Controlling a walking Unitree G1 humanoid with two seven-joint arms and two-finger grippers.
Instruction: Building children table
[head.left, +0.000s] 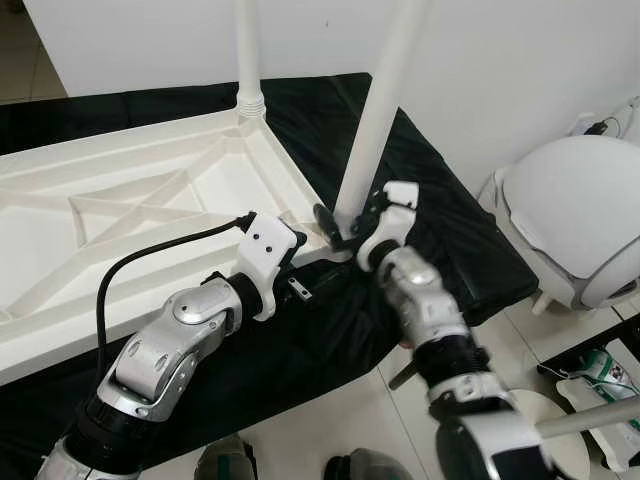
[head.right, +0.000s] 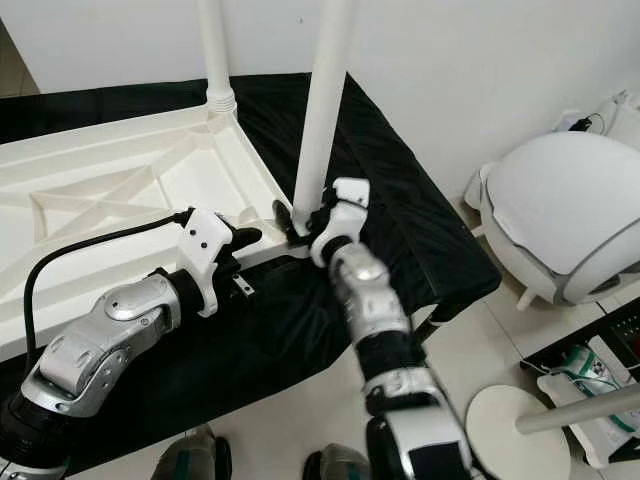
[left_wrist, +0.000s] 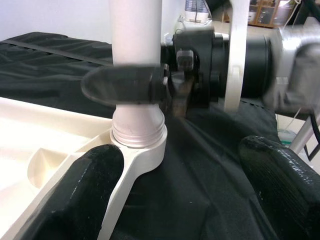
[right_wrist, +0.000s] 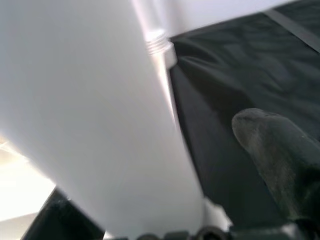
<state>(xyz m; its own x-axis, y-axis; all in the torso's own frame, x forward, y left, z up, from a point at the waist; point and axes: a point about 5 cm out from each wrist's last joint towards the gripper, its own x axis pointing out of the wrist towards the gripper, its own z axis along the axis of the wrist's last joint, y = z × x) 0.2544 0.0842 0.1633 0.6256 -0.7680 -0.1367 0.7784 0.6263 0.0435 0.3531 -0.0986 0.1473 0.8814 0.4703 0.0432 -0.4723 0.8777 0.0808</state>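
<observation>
No readable labels or logos anywhere, so you've nothing to go on there. Your white tabletop (head.left: 150, 215) is lying upside down on the black cloth (head.left: 440, 230), ribbed underside up, with one leg (head.left: 247, 50) standing in the far corner. The right gripper (head.left: 345, 222) is open around a second white leg (head.left: 385, 100) right above the near corner socket. The left gripper (left_wrist: 175, 195) sits just beside that socket with its fingers (left_wrist: 82, 190) spread wide, holding nothing.
</observation>
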